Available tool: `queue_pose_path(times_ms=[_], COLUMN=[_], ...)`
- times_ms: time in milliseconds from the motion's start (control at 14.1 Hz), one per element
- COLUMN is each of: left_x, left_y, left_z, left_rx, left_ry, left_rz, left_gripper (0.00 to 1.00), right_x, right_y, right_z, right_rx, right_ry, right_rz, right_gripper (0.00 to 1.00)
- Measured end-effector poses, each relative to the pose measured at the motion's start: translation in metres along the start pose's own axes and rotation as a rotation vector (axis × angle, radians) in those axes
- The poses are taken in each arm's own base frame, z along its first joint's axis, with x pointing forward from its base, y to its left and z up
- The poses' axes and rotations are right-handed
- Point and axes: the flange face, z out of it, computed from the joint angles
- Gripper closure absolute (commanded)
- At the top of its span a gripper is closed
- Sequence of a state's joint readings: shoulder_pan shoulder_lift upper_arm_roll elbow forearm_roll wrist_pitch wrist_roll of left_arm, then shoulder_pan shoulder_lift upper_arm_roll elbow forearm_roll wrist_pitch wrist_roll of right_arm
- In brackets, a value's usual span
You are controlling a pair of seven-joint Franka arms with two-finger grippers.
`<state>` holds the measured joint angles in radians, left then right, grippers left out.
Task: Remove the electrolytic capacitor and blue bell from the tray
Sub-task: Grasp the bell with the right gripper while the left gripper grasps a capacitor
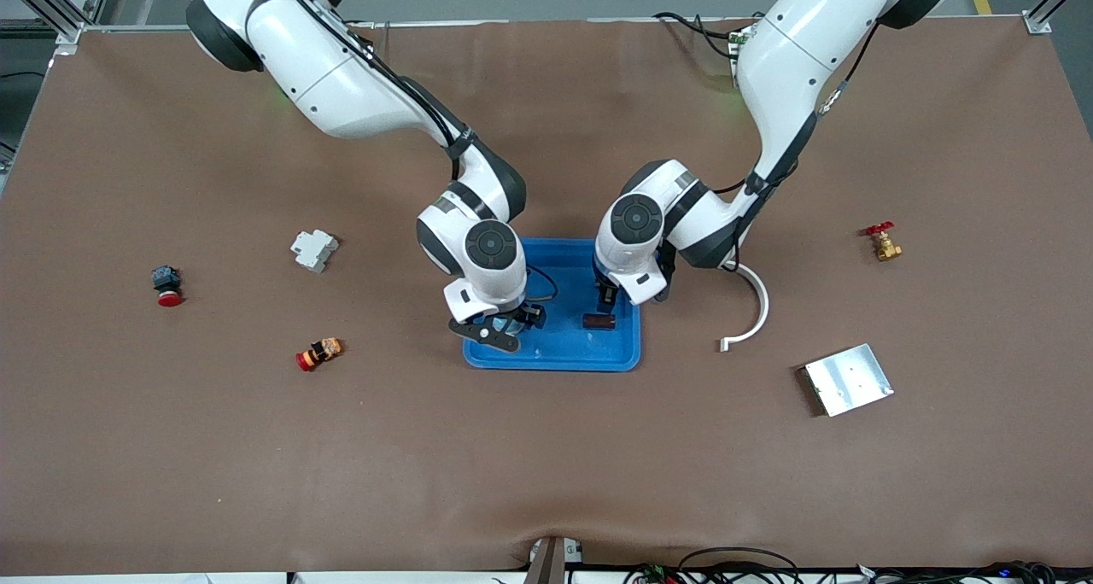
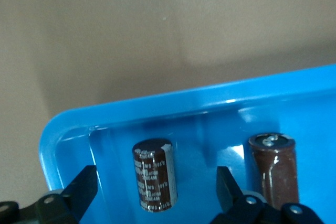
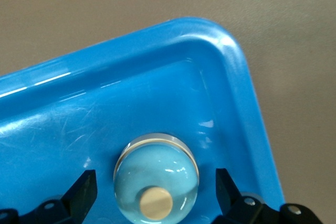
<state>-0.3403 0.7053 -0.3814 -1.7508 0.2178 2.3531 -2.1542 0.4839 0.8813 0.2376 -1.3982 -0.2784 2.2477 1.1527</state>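
Observation:
A blue tray (image 1: 555, 352) lies at the table's middle. A brown capacitor (image 2: 154, 175) lies on its side in the tray near a corner; it is hidden in the front view (image 1: 599, 320). My left gripper (image 2: 155, 192) is open just above it, its fingers (image 2: 81, 190) apart from it on either side. A second brown cylinder (image 2: 274, 169) lies beside it. A shiny bell (image 3: 156, 178) with a tan button sits in the tray's corner toward the right arm's end. My right gripper (image 3: 156, 195) is open over it, fingers (image 3: 227, 187) clear of its sides. In the front view both grippers (image 1: 606, 298) (image 1: 499, 332) hang low over the tray.
On the brown table lie a white breaker (image 1: 313, 249), a red push button (image 1: 167, 286) and a red-orange part (image 1: 319, 353) toward the right arm's end. A white curved piece (image 1: 747, 273), a metal plate (image 1: 848, 379) and a brass valve (image 1: 882, 242) lie toward the left arm's end.

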Motion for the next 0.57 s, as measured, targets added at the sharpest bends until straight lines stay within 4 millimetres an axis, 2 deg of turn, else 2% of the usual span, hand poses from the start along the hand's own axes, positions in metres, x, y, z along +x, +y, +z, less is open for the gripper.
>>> queue_pose_path(times_ms=[71, 285, 356, 427, 569], left_x=[-0.0010, -0.0021, -0.0021, -0.0019, -0.0005], left_y=[0.0000, 0.0000, 0.0001, 0.0005, 0.0013], left_z=[0.0020, 0.0058, 0.0065, 0.0071, 0.0083], left_rx=[0.001, 0.002, 0.003, 0.003, 0.003], left_ry=[-0.002, -0.002, -0.001, -0.001, 0.001], left_rz=[0.001, 0.004, 0.004, 0.004, 0.003], left_gripper=[0.00, 0.00, 0.00, 0.00, 0.00], right_x=[-0.0007, 0.0000, 0.0007, 0.0014, 0.0029], right_y=[-0.0006, -0.0026, -0.0029, -0.0029, -0.0040], right_z=[0.0015, -0.0002, -0.0010, -0.0016, -0.0043], right_rx=[0.001, 0.008, 0.009, 0.010, 0.013], right_ry=[0.001, 0.006, 0.007, 0.008, 0.011], right_rz=[-0.001, -0.002, -0.001, -0.001, 0.001], right_gripper=[0.06, 0.33, 0.45, 0.68, 0.92])
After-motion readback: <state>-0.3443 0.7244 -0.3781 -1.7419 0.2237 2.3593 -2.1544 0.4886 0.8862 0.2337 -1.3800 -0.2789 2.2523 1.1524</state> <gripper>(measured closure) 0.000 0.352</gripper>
